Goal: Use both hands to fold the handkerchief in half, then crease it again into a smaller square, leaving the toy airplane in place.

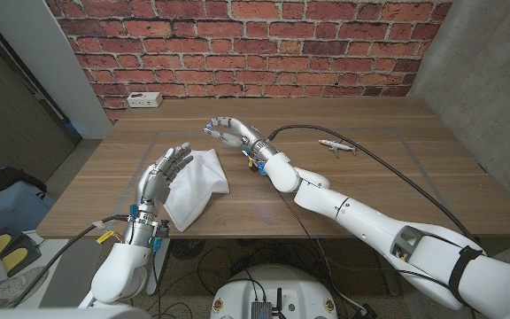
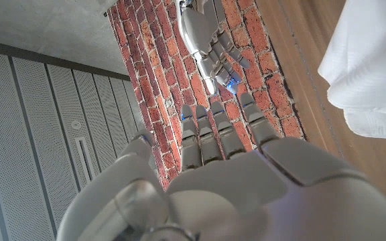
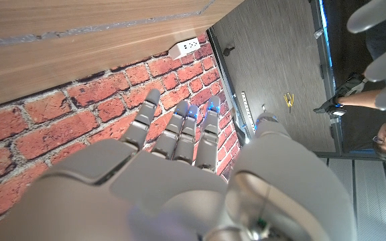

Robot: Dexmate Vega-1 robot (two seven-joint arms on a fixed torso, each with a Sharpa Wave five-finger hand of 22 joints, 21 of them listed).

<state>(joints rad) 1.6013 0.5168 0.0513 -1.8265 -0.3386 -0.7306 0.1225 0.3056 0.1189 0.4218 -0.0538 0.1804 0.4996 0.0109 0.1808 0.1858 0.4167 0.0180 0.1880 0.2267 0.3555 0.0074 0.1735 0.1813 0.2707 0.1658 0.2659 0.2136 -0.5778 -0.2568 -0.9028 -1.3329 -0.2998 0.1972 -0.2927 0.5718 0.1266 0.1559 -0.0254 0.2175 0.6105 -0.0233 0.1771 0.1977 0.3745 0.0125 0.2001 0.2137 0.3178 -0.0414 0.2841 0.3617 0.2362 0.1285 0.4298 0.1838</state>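
Head view shows the cloth (image 1: 197,185) folded, long axis slanting from beside the left hand (image 1: 166,170) toward the right hand (image 1: 229,133). Both hands are partly open, holding nothing. Well beyond the right hand lies the airplane (image 1: 336,146), lengthwise across the tabletop (image 1: 343,190). Left wrist view shows the cloth's edge (image 2: 370,67) close up; right wrist view shows a white socket box on the table.

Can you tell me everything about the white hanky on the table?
The handkerchief is plain white cloth, soft and a bit rumpled. It looks already folded over, lying as a slanted, uneven shape on the wooden table. The left hand hovers at its left edge with fingers spread; whether it touches the cloth is unclear. The right hand is apart, beyond its far corner.
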